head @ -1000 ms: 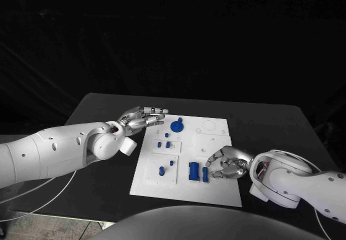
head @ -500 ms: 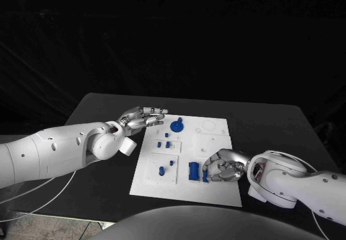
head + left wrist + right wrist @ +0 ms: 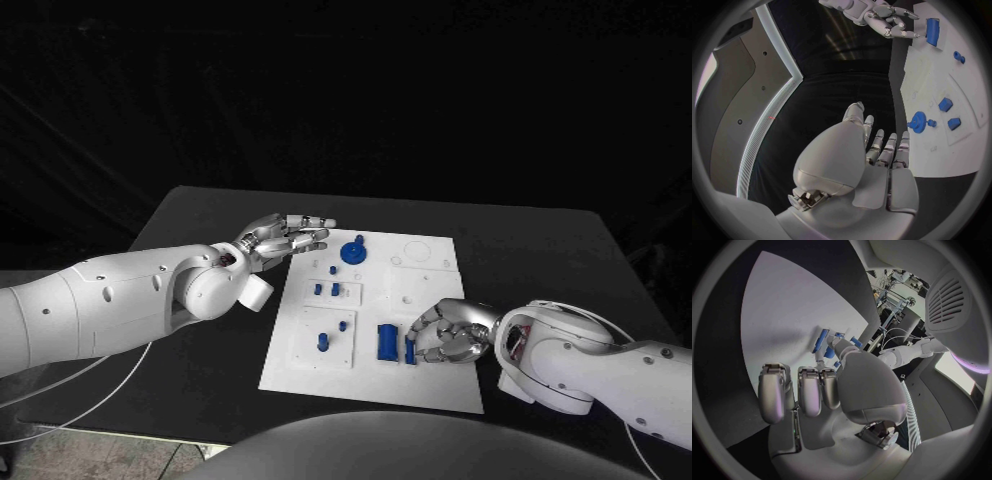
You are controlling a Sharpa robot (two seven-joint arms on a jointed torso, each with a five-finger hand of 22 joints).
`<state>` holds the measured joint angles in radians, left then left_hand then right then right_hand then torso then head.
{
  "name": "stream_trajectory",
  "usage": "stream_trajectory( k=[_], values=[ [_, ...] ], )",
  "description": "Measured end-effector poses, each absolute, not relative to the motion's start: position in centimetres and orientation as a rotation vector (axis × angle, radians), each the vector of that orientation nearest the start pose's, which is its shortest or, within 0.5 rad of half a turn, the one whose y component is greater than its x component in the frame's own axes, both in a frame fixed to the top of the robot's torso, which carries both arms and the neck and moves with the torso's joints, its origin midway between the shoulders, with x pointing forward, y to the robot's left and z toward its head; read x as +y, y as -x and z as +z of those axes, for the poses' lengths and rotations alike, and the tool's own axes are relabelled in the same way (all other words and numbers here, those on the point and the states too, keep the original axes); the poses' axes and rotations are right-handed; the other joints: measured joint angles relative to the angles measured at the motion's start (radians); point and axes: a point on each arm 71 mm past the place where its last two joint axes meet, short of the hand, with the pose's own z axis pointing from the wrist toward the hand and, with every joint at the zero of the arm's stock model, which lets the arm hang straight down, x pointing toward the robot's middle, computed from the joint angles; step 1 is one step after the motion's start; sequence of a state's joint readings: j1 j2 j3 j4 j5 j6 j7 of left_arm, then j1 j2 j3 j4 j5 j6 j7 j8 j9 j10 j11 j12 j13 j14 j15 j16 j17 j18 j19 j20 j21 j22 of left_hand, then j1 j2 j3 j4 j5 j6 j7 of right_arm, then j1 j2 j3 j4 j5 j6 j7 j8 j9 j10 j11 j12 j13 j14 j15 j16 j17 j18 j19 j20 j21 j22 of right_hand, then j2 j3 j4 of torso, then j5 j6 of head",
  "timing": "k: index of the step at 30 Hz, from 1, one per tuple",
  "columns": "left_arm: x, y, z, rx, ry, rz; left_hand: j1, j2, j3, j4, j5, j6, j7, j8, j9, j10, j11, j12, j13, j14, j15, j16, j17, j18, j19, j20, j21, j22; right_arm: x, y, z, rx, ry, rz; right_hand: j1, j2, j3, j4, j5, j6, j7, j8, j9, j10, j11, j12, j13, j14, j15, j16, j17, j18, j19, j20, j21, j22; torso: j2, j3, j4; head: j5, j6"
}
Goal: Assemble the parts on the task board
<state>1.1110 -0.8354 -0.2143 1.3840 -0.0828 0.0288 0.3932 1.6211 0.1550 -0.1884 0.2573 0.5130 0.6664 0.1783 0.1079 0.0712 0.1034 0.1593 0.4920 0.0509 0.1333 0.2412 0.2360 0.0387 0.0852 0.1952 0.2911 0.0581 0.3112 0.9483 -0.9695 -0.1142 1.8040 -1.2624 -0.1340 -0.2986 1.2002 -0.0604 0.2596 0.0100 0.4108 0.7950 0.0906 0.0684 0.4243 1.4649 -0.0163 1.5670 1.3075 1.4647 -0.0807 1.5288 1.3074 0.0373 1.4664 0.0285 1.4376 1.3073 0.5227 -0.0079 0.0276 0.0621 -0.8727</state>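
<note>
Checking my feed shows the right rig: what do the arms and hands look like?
Both arms are glossy white, rounded shells with small dark screw holes. The left hand and right hand are silver metal with segmented fingers. Thin white cables run along the left arm and loop over the right arm.

A black table [image 3: 534, 240] fills the middle of the view. Thin white cables [image 3: 87, 395] trail across its corner at about eight o'clock.
</note>
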Motion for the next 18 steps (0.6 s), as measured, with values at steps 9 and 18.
stream_trajectory(
  k=[9,18],
  values=[
    [23.4,-45.2,-28.7,1.784,1.097,-1.599,0.001,-0.001,-0.005,0.005,0.000,0.004,0.004,0.004,0.000,0.007,0.007,0.020,0.003,0.013,-0.002,0.012,0.002,0.000,0.011,0.000,0.004,0.005,-19.4,-35.2,-30.3,2.227,-0.093,0.763,-0.044,0.007,-0.048,0.048,-0.108,0.129,-0.008,0.067,-0.015,0.000,0.000,0.000,0.000,0.000,0.000,0.000,0.000,0.000,0.000,0.000,0.000,0.001,-0.003,-0.0004,-0.0019,0.004,0.000],
    [23.1,-44.3,-28.2,1.680,1.045,-1.633,-0.072,0.022,-0.028,0.038,-0.018,0.047,0.001,0.027,0.006,0.080,0.014,0.106,0.011,0.018,-0.058,0.016,0.002,0.000,0.011,0.000,0.004,-0.019,-20.2,-37.9,-26.8,1.960,-0.308,0.947,-0.093,0.020,-0.094,0.184,-0.149,0.237,-0.022,0.172,0.029,0.001,0.012,-0.022,0.000,-0.013,0.018,-0.161,-0.063,0.048,-0.081,0.022,-0.252,0.001,-0.027,-0.0062,-0.0156,0.010,0.000]
  ],
)
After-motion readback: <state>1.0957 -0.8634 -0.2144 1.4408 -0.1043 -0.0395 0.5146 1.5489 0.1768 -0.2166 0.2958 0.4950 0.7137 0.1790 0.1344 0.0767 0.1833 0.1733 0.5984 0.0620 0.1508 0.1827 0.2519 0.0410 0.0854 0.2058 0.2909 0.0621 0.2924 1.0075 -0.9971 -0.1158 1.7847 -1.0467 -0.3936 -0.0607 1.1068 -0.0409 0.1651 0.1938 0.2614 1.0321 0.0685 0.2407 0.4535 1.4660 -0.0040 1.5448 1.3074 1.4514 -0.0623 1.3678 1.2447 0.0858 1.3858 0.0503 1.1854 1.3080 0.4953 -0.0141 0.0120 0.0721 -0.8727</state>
